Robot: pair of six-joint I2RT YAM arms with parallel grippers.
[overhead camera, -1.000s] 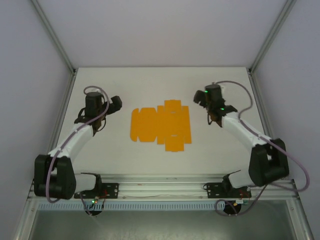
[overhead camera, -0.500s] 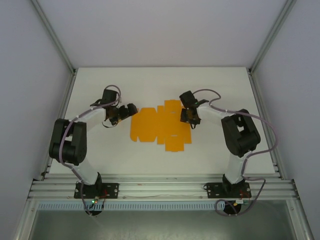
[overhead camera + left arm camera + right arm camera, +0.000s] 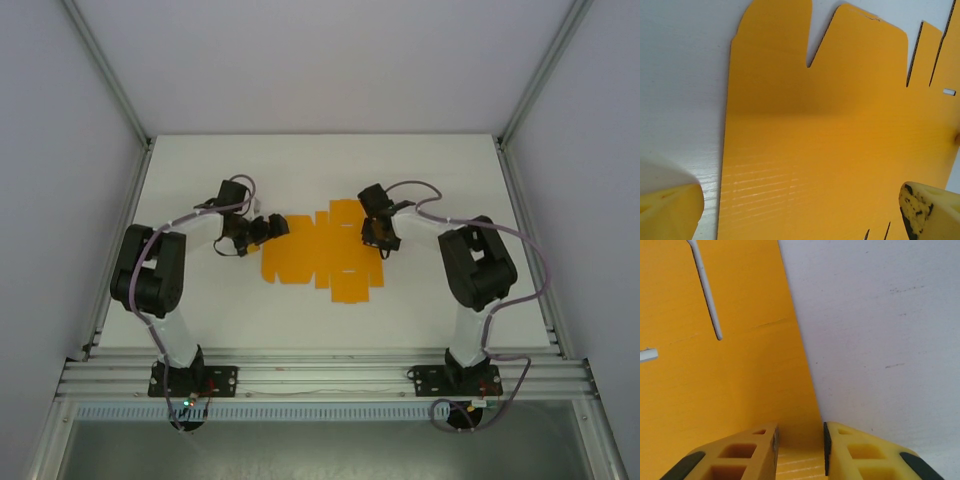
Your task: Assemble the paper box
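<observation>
the box (image 3: 320, 255) lies as a flat die-cut sheet on the middle of the surface (image 3: 430, 300) with no flap folded, so this looks like the first step: taking hold of an edge. the left hand (image 3: 266, 227) is spread wide over the sheet's left end and pinches nothing. the right hand (image 3: 374, 236) is at the right edge, nearly pressed together with the card's edge in the narrow gap; i cannot tell if it truly pinches. next it likely needs a firm nip there, then a lift along a crease.

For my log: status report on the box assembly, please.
Left gripper wide open, left edge of paper box. Right gripper nearly closed, gap showing, right edge. Box flat, unfolded; nothing blocking.
</observation>
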